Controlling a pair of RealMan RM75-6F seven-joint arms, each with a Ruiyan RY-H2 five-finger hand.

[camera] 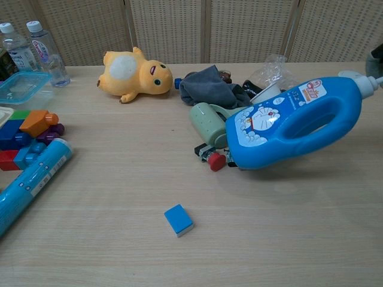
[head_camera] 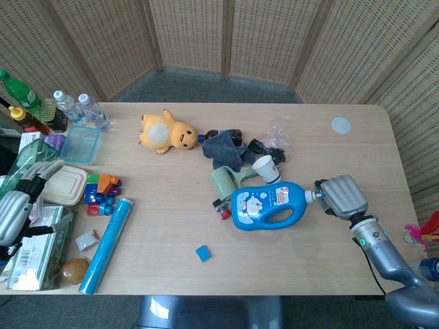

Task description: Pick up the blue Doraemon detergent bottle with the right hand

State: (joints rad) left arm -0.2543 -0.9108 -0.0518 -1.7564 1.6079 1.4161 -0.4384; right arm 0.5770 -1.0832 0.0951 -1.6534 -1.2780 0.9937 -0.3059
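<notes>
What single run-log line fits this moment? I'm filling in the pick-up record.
phase: lift | right hand: grips blue Doraemon detergent bottle at cap end | bottle: tilted, off table | left hand: idle at table's edge
</notes>
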